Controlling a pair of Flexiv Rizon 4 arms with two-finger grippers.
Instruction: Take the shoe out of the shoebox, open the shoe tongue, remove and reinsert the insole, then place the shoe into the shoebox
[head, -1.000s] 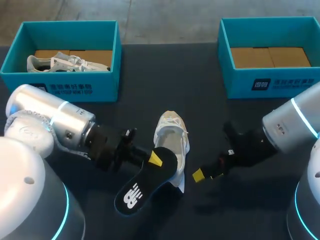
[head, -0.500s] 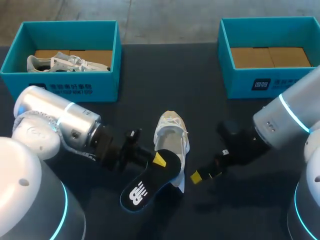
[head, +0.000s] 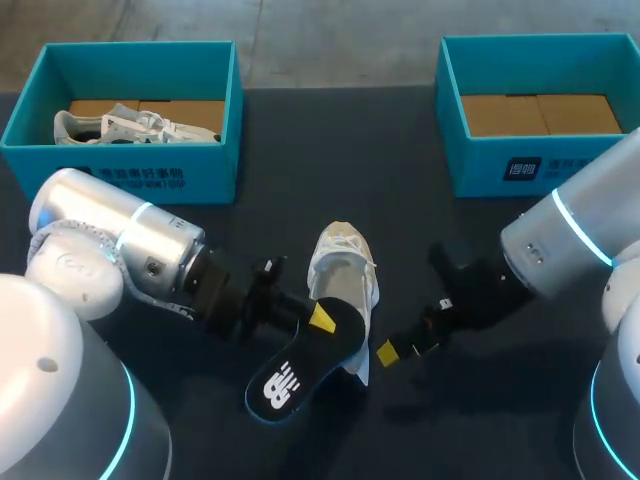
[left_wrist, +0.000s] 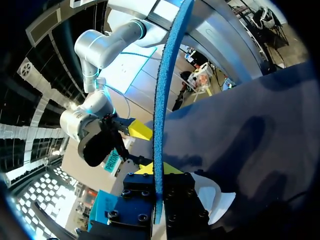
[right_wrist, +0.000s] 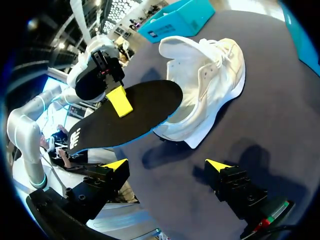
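With the left claw, pinches the black insole from both faces, fingers pressed onto it near its front part. Holds it slanted above the dark worktop, printed heel end toward the near edge, front end at the heel opening of the white shoe. From the left wrist, shows only the insole's blue edge, running straight out from between the two fingers.

Holds the right claw spread wide with nothing between its yellow tips, low over the worktop just beside the shoe's heel and aimed at shoe and insole.

Leaves the shoe out on the worktop, toe toward the far edge, between the two teal boxes and nearer than both. Carries a second white shoe in the left shoebox; shows a brown cardboard floor in the right shoebox.
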